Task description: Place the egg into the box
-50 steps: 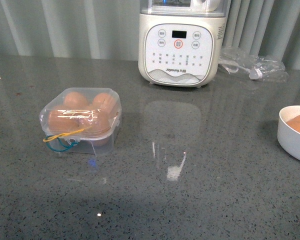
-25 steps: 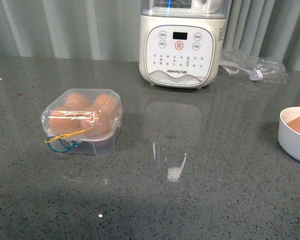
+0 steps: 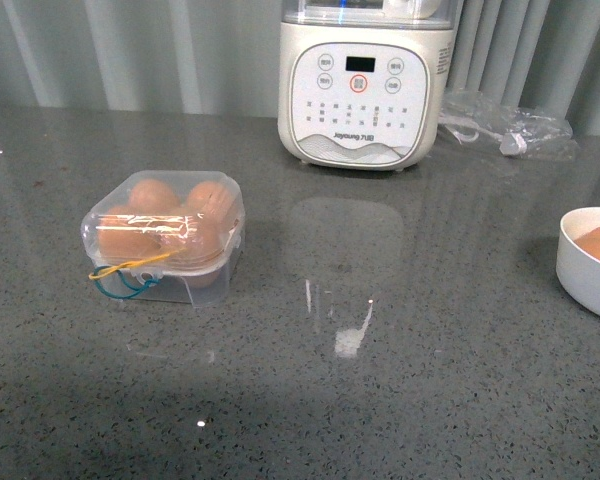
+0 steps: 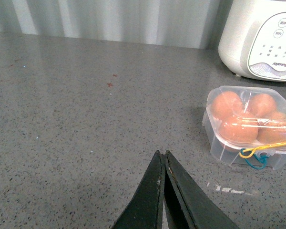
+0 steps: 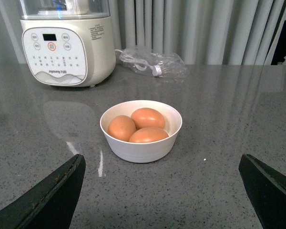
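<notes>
White bowl (image 3: 588, 268) half cut off at the front view's edge.

A cream appliance (image 3: 365, 85) with a button panel stands at twelve o'clock on the grey countertop (image 3: 400, 350). A crumpled clear bag (image 3: 505, 125) lies at its three o'clock, and a white bowl (image 5: 141, 145) holds three brown eggs (image 5: 136, 126).

Front and left wrist views share the box (image 3: 165, 237); right wrist faces the bowl (image 5: 141, 130).

Both hands have smooth, tapering black fingers (image 4: 155, 200).
</notes>
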